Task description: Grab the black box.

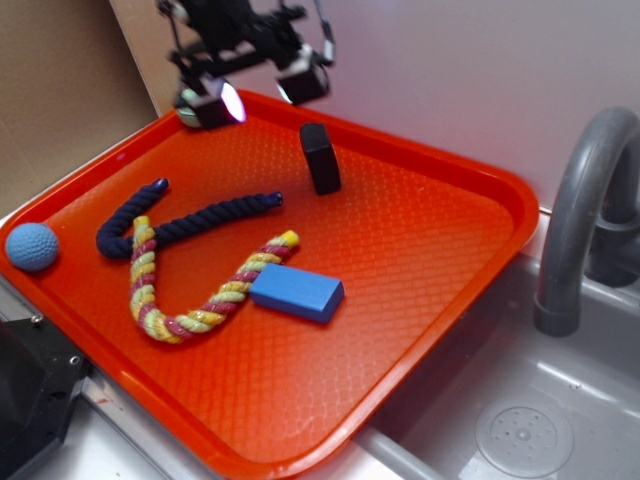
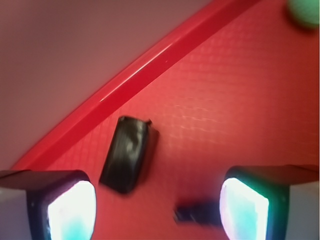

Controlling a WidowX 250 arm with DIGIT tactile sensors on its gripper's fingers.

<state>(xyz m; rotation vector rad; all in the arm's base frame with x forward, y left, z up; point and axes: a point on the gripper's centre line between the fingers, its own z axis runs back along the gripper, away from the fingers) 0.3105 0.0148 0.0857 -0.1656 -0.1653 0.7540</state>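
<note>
- Exterior view: gripper [image 1: 257,92] hangs above far-left part of the red tray [image 1: 430,330], blurred; its two fingers stand wide apart w/ nothing between them, one fingertip [image 1: 213,103] low over the tray's far rim, the other higher to its right.
- Black box [image 1: 320,158] stands on the tray's far part, near the back rim, just right of & below the gripper; not touching it.
- Blue block [image 1: 296,291] lies flat nr tray centre, well apart from the black box.
- Yellow-red rope [image 1: 190,290] curves in a U on the left half; one end touches or nearly touches the blue block – can't tell which.
- Navy rope [image 1: 180,225] lies above it, crossing the yellow-red one at the left.
- Blue ball [image 1: 32,246] sits at the tray's left edge.
- Grey faucet [image 1: 590,215] & sink [image 1: 520,420] to the right, off the tray.
- Wrist view: blurred. Two lit fingertip pads [image 2: 70,210] at bottom corners, far apart, gap empty.
- Black box [image 2: 127,154] lies on the tray between the pads but ahead of them, closer to the left pad, tilted, just beside the raised tray rim [image 2: 135,75].
- Small dark blurred thing [image 2: 197,214] nr the right pad; can't tell what.
- Green blurred round shape [image 2: 305,12] at top right corner.
</note>
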